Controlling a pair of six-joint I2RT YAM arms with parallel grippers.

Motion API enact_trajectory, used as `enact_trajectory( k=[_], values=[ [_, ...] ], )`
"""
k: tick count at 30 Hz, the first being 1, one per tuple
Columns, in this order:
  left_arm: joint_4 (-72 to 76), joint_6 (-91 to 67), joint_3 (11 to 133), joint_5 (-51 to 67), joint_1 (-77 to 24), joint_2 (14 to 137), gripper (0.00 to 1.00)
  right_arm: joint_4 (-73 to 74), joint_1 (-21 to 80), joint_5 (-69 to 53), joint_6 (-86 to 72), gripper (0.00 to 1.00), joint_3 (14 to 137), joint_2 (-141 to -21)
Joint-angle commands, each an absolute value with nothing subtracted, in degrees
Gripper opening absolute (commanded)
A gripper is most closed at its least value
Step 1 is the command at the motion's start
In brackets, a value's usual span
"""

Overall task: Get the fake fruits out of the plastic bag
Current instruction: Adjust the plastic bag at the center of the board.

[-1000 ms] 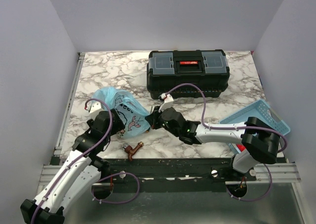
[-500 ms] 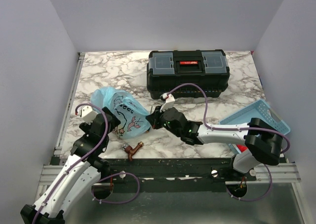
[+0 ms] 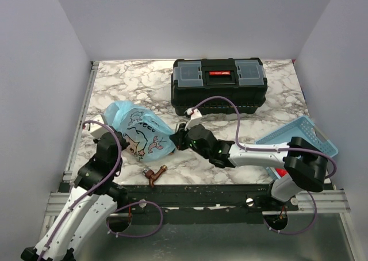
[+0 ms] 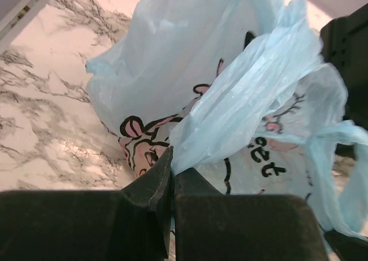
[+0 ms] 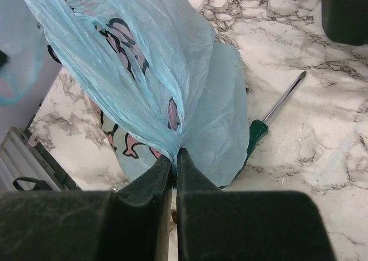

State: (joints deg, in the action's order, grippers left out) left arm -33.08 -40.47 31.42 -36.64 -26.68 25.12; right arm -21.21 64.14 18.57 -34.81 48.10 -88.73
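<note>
Left fingers [image 4: 152, 183] are clamped on a fold of the plastic bag [image 4: 230, 111], and my right fingers [image 5: 150, 183] pinch another gathered fold of it. There is one bag: thin, crinkled, translucent light blue, with pink cartoon animals and dark lettering. It sits left of centre in the overhead view on the marble counter [image 3: 126, 80]. I cannot see any fake fruits through it. One black toolbox [image 3: 218, 91] stands upper centre, one light-blue basket [image 3: 305, 135] at right, and one green-handled screwdriver [image 5: 270, 114] lies beside the bag.

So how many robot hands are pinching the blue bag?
2. The left gripper is shut on a fold at the left end of the plastic bag, as seen from above. The right gripper is shut on a fold at its right end.
</note>
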Motion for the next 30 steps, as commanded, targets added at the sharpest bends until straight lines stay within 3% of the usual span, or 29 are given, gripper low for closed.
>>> enact_trajectory(
  k=[1, 7, 13, 18, 22, 25, 30],
  values=[
    [-40.0, -35.7, 40.0, -39.3, -26.3, 24.8, 0.00, -17.2, 64.3, 19.4, -32.1, 0.09, 52.4, -90.8],
    [-43.2, -30.0, 46.2, -34.3, -26.4, 23.3, 0.00, -14.0, 64.3, 20.7, -29.4, 0.29, 57.2, -91.9],
    [-45.9, -27.4, 51.5, -31.4, -26.4, 23.6, 0.00, -9.0, 64.3, 19.9, -27.4, 0.39, 63.4, -92.4],
    [-47.0, -25.9, 53.8, -28.0, -26.4, 24.0, 0.00, -6.9, 64.3, 17.9, -23.9, 0.64, 66.9, -92.2],
    [-46.4, -24.0, 53.6, -25.2, -26.4, 23.0, 0.00, -5.6, 64.3, 18.4, -21.5, 0.94, 71.7, -93.6],
    [-46.4, -23.3, 53.9, -23.5, -26.4, 22.7, 0.00, -1.9, 64.3, 18.7, -20.5, 1.00, 78.3, -96.8],
    [-46.7, -23.0, 54.5, -22.2, -26.4, 22.6, 0.00, 5.2, 64.3, 20.1, -18.9, 1.00, 88.4, -103.3]
  ],
)
